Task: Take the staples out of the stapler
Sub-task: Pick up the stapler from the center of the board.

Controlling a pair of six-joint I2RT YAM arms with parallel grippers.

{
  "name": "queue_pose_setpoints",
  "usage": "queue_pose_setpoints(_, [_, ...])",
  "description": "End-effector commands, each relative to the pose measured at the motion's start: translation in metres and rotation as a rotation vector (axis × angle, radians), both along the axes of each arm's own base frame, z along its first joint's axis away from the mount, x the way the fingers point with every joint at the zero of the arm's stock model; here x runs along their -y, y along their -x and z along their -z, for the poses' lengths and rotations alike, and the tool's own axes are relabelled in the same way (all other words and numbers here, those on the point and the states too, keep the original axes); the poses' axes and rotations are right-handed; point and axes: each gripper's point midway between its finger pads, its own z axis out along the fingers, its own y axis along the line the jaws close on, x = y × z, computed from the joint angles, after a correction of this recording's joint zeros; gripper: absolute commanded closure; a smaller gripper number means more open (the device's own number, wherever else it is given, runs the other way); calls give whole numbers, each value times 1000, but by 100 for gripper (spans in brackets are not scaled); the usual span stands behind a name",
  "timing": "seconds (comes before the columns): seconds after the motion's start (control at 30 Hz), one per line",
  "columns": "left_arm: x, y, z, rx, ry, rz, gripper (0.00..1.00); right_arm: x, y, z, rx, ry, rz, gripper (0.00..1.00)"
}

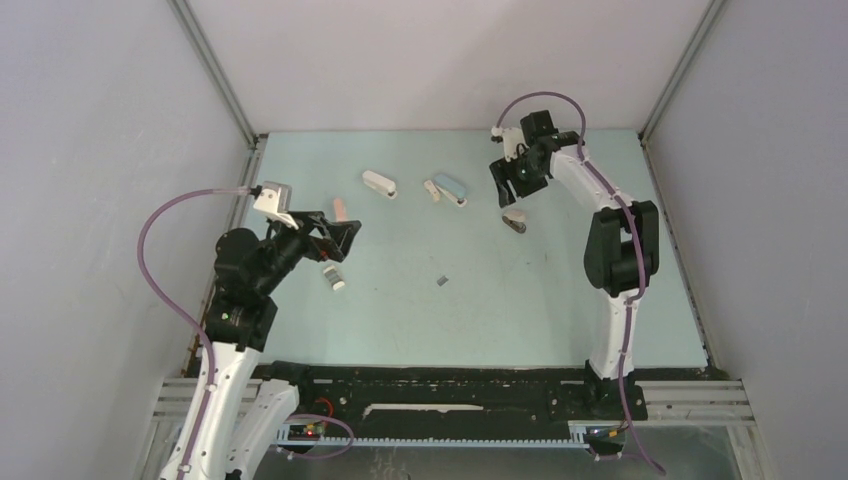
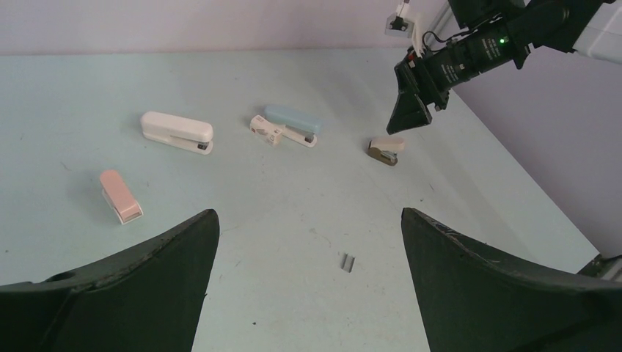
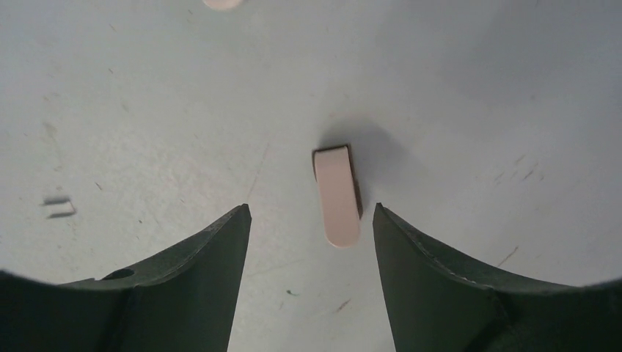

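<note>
A short silver-grey strip of staples (image 1: 441, 281) lies loose on the table's middle; it also shows in the left wrist view (image 2: 347, 262) and the right wrist view (image 3: 59, 207). A small beige stapler with a dark base (image 1: 515, 222) lies shut below my right gripper (image 1: 503, 185), which is open and empty. In the right wrist view the beige stapler (image 3: 337, 194) lies just ahead of the right gripper (image 3: 312, 207). My left gripper (image 1: 350, 238) is open and empty above the table, and in its wrist view (image 2: 308, 213) the staples lie between the jaws' line.
A white stapler (image 1: 380, 184), a blue stapler (image 1: 448, 188) with a small white-and-red block (image 1: 432, 190) and a pink stapler (image 1: 341, 208) lie at the back. A small white and dark stapler (image 1: 333, 277) lies under the left gripper. Walls close three sides.
</note>
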Motion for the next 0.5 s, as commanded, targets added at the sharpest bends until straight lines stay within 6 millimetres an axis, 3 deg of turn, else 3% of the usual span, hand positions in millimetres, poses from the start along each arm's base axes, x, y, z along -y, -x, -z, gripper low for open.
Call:
queue_pose_setpoints(0.0, [5,3,-10,36,15,31,0,15,11,1,-56,49,-24,28])
queue_pose_setpoints(0.2, [5,3,-9,36,15,31,0,22,7,25,-121,89,-3,28])
queue_pose_setpoints(0.47, [5,3,-9,35,15,33,0,22,11,40,-162,94,-16,32])
